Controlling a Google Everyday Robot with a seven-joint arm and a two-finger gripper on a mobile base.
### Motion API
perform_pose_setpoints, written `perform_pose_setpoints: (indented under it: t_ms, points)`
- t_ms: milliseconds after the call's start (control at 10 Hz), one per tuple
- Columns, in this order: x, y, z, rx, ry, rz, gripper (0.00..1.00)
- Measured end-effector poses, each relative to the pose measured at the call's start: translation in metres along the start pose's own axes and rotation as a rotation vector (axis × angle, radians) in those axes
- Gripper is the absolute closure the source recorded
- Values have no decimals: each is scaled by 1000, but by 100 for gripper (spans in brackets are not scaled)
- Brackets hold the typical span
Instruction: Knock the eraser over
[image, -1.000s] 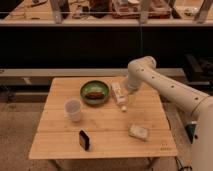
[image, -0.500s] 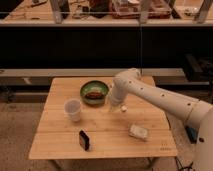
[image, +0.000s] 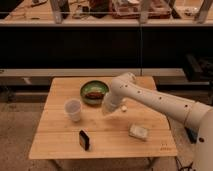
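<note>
Gripper (image: 109, 106) is seen low over the middle of the worktop (image: 55, 147), just right of the cup and in front of the bowl. Whether it is spread or pressed together cannot be told, nor whether anything is held in it.

Nearest the camera, the eraser (image: 84, 139) is found close to the front edge of the worktop, left of centre. It appears to stand upright as a small black slab. It is well apart from the gripper, so the task is judged not yet done: the block has to be reached and tipped. To its right, at about the same depth, a pale packet (image: 138, 131) lies flat. Further back, a clear plastic cup (image: 73, 109) stands upright to the left of the gripper. A small white object (image: 123, 108) is seen just right of the gripper, and what it is cannot be made out. Behind these, a green bowl (image: 94, 92) with something dark inside is set.

The arm (image: 155, 100) is seen entering from the right edge of the view. It is stretched leftward across the back half of the worktop, bent at a joint near the bowl and turned downward to the gripper. What is left is judged to be a move toward the front and left, then a sideways push high on the eraser. The cup could be struck if the path is cut close.
</note>
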Motion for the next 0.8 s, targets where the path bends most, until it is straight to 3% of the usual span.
perform_pose_setpoints:
  t_ms: [400, 500, 600, 800]
  points:
    - [-58, 49, 13, -62, -65, -77, 73]
    - [-67, 63, 13, -66, -57, -83, 73]
    - [-70, 72, 9, -58, -21, -84, 73]
    - [-76, 76, 4, -51, 4, -71, 73]
